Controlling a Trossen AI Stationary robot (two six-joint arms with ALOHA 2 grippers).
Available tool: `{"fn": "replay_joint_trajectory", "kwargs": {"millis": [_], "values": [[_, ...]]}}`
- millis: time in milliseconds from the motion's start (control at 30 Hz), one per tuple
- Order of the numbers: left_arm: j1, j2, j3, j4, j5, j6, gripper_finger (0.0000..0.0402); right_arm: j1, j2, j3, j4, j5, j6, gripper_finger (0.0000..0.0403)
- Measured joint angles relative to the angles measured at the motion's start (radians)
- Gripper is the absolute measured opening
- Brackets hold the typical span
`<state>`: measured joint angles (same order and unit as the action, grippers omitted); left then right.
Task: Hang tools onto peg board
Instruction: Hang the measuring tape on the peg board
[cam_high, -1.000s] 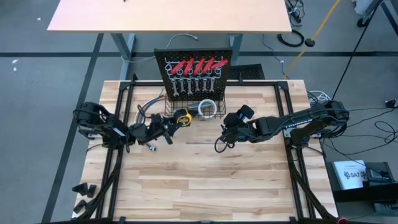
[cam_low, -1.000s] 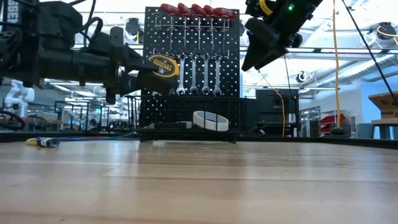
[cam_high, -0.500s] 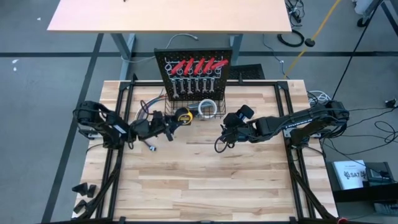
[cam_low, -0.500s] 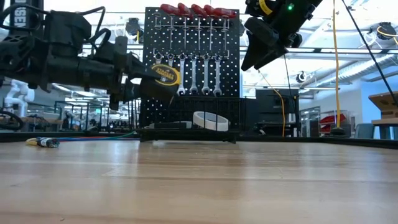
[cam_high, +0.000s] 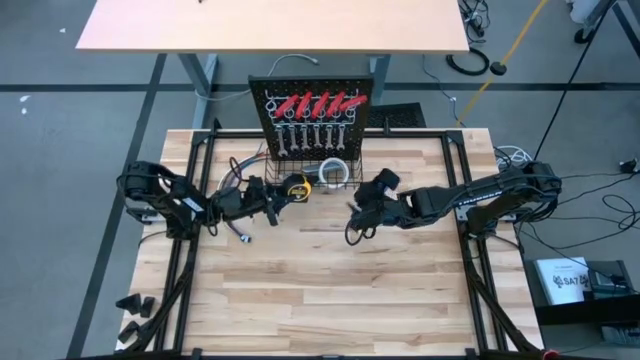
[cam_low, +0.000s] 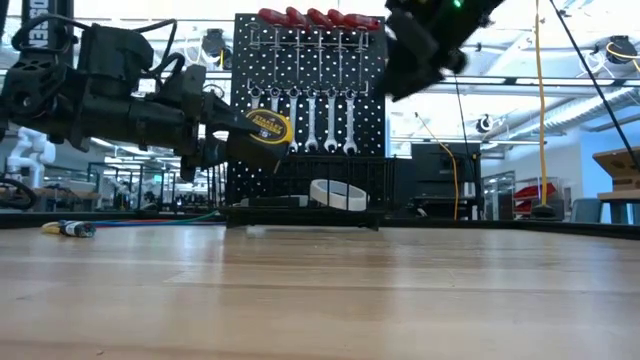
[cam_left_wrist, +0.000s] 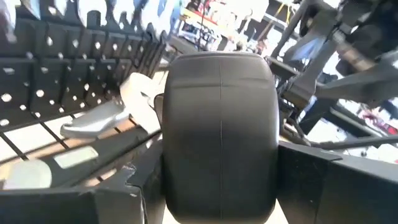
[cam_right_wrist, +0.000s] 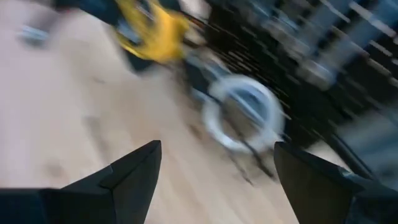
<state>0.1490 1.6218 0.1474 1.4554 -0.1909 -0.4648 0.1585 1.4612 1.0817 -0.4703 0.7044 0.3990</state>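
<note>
The yellow tape measure (cam_high: 295, 186) hangs above the table just in front of the black wire basket (cam_high: 312, 176), with my left gripper (cam_high: 281, 193) shut on it. In the low view the tape measure (cam_low: 268, 126) shows in front of the peg board (cam_low: 310, 110). On the peg board hang red-handled tools (cam_high: 318, 104) and silver wrenches (cam_high: 310, 136). A white tape roll (cam_high: 333, 172) lies in the basket. My right gripper (cam_right_wrist: 217, 163) stands open and high, right of the basket, with nothing between its fingers. My left gripper pinches the tape measure's case between its two fingers, one finger (cam_left_wrist: 127, 186) on each opposite side of the dark rounded body (cam_left_wrist: 221, 130). The fingers come level from the table's left. The tape measure is lifted clear of the table, near the basket's front.
A bundle of coloured wires (cam_high: 236, 176) lies left of the basket, beside my left arm. The near half of the wooden table (cam_high: 330, 290) lies bare. A second tan table (cam_high: 270, 25) stands behind the peg board.
My left gripper has swung toward the table's far edge and the basket, carrying the tape measure slightly lower and closer to the peg board. My right gripper has turned a little in place and stayed open.
</note>
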Motion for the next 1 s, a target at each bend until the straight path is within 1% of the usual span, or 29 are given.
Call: {"fn": "replay_joint_trajectory", "kwargs": {"millis": [200, 300, 400, 467, 533, 600, 667, 733, 833, 1000], "values": [[0.018, 0.000, 0.000, -0.022, 0.040, 0.002, 0.0217, -0.014, 0.000, 0.000, 0.303, -0.259, -0.299, 0.0302], [0.022, 0.001, 0.000, -0.039, 0.080, 0.002, 0.0217, -0.039, 0.000, 0.000, 0.368, -0.398, -0.361, 0.0302], [0.023, 0.003, -0.002, -0.048, 0.121, 0.019, 0.0217, -0.058, 0.000, 0.000, 0.390, -0.483, -0.369, 0.0302], [0.023, 0.002, -0.002, -0.036, 0.152, 0.038, 0.0217, -0.069, 0.000, 0.000, 0.387, -0.514, -0.363, 0.0302], [0.019, 0.002, -0.003, -0.007, 0.216, 0.065, 0.0217, -0.082, 0.004, 0.000, 0.392, -0.551, -0.349, 0.0302], [-0.003, 0.002, -0.004, 0.051, 0.310, 0.111, 0.0217, -0.088, 0.020, 0.001, 0.416, -0.575, -0.308, 0.0302], [-0.035, 0.001, -0.001, 0.127, 0.425, 0.180, 0.0217, -0.091, 0.044, 0.001, 0.452, -0.575, -0.218, 0.0302], [-0.071, -0.016, 0.007, 0.126, 0.516, 0.258, 0.0217, -0.089, 0.066, 0.001, 0.485, -0.577, -0.144, 0.0302], [-0.124, -0.026, 0.022, 0.099, 0.628, 0.319, 0.0217, -0.057, 0.096, 0.001, 0.511, -0.573, -0.109, 0.0302], [-0.162, -0.057, 0.038, 0.123, 0.829, 0.314, 0.0217, 0.018, 0.113, 0.001, 0.572, -0.582, -0.106, 0.0302]]}}
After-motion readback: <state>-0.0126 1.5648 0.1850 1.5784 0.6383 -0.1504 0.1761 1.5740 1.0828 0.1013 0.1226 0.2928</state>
